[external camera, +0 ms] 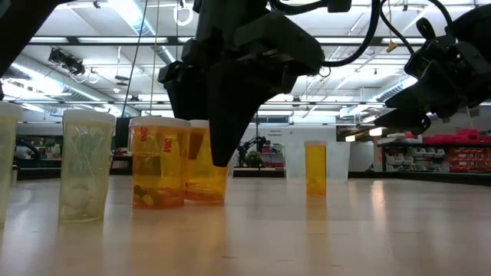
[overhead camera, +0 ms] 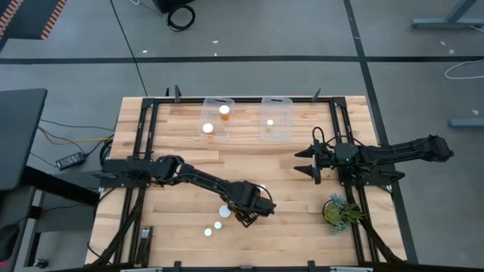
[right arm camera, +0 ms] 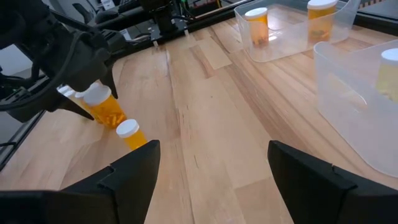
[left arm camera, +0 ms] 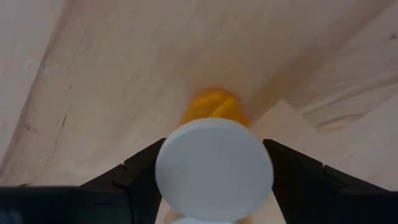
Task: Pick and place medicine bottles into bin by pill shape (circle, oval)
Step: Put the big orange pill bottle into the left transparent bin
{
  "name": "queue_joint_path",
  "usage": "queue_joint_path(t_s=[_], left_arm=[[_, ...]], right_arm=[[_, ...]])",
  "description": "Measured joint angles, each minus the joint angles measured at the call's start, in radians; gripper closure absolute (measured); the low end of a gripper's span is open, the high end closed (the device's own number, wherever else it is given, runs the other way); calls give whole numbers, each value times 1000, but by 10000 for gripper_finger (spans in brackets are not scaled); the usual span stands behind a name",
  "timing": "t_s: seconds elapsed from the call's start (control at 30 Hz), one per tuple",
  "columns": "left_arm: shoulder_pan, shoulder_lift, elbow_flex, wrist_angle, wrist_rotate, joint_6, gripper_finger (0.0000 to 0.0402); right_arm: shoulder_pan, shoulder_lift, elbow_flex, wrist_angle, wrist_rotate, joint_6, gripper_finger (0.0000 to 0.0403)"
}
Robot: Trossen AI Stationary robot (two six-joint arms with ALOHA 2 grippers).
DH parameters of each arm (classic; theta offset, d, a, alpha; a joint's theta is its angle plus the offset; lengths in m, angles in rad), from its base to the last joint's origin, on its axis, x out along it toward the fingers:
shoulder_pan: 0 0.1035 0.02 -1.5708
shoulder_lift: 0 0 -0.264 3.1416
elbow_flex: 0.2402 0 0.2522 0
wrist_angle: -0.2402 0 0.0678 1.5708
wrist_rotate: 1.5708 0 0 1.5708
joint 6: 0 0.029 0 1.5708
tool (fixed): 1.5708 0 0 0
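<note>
- Five loose medicine bottles (overhead camera: 224, 211) stand on the table, most toward six o'clock.
- The left gripper (overhead camera: 248, 215) hangs over the largest, its fingers (left arm camera: 140, 171) straddling the white cap (left arm camera: 214, 169) without clearly touching it.
- At three o'clock the right gripper (overhead camera: 308, 161) waits above bare wood, spread wide.
- At twelve o'clock sit two clear bins: the left bin (overhead camera: 216, 119) holds two bottles, the right bin (overhead camera: 276, 119) one.

left end effector (overhead camera: 253, 209) seemingly half-closed
</note>
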Motion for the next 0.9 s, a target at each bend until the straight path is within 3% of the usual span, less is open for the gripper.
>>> queue_joint_path(t_s=[0.27, 0.4, 0.6, 0.73, 0.9], left_arm=[[11, 0, 0, 0, -1, 45, 201], [36, -8, 12, -11, -3, 93, 202], [92, -11, 126, -104, -53, 192, 176], [145, -14, 210, -168, -112, 258, 192], [219, -56, 210, -170, -150, 342, 201]], right_arm=[[0, 0, 0, 0, 0, 0, 98], [0, 0, 0, 0, 0, 0, 98], [0, 0, 0, 0, 0, 0, 98], [0, 0, 0, 0, 0, 0, 98], [0, 0, 0, 0, 0, 0, 98]])
